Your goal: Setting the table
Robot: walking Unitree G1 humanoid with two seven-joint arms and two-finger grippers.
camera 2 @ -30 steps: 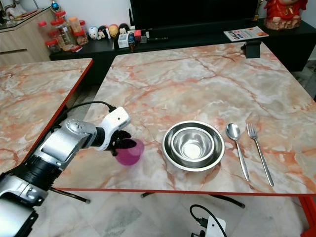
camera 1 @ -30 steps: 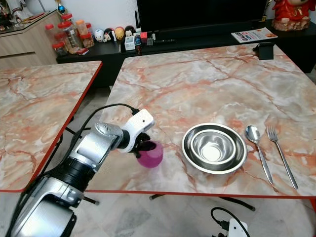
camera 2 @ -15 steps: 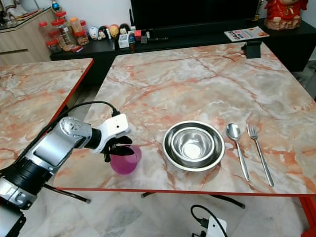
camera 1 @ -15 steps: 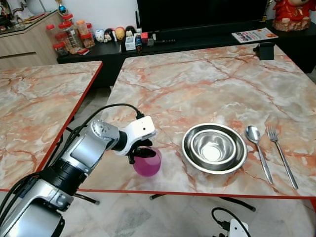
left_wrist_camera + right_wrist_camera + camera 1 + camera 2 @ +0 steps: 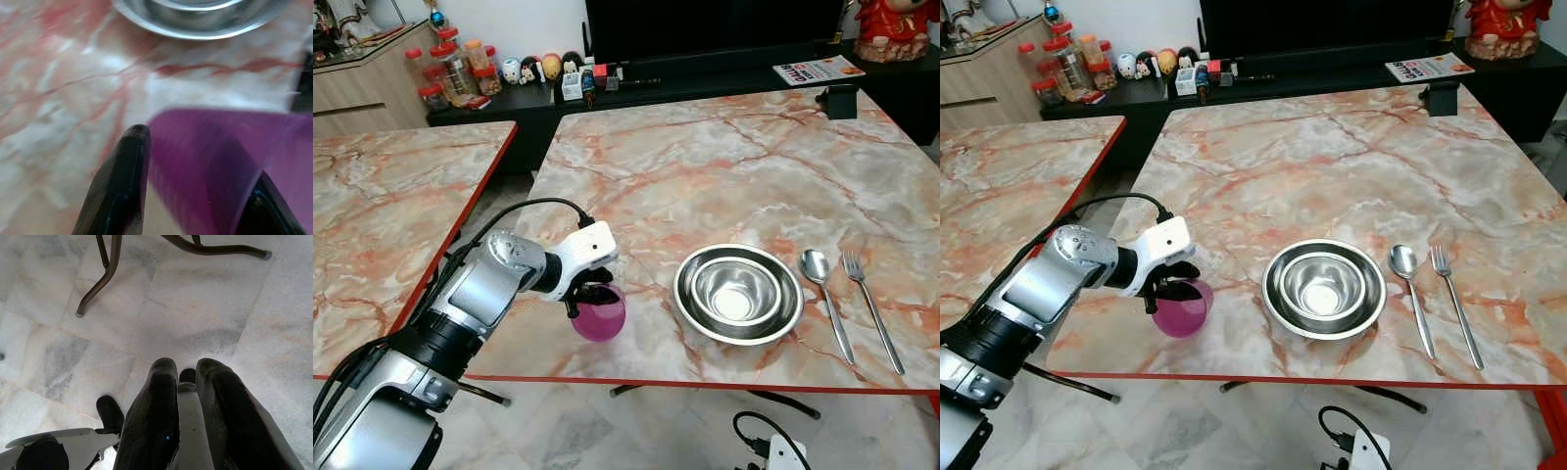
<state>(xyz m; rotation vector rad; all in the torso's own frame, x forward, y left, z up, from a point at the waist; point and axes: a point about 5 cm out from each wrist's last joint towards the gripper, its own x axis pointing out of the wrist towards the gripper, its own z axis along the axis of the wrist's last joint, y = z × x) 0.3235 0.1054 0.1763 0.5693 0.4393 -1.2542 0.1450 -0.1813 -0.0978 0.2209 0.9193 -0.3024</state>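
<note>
Left gripper (image 5: 590, 294) clamped on the rim of a purple cup (image 5: 600, 313), one finger (image 5: 120, 188) outside the wall, the other inside. Cup tilted, near the front-left edge of the marble table (image 5: 705, 166), base touching or just above the top, can't tell which. Well left of the steel bowls (image 5: 738, 292): smaller bowl nested inside a larger one, near the front edge. Just right of the bowls, a spoon (image 5: 825, 299), then a fork (image 5: 869, 305) beside it, both lying handle toward the front edge, roughly parallel, not touching each other.

Left arm (image 5: 470, 313) reaching in from the lower left, black cable looping over the wrist. In the left wrist view, bowl rim (image 5: 195, 24) ahead of the cup across a stretch of bare marble.

Right gripper (image 5: 186, 406) hanging idle below table height, fingers narrow, almost touching, nothing between them. Pointing at a grey tiled floor (image 5: 205, 333) with metal table legs (image 5: 105, 274).

Second marble table (image 5: 382, 215) to the left, red edge, gap between the two. Beyond: black low cabinet (image 5: 705, 73) with small figurines and boxes, jars (image 5: 450, 73) with red lids, a magazine (image 5: 818, 70) on the right end, dark clamp-like object (image 5: 837, 98) at the far table edge
</note>
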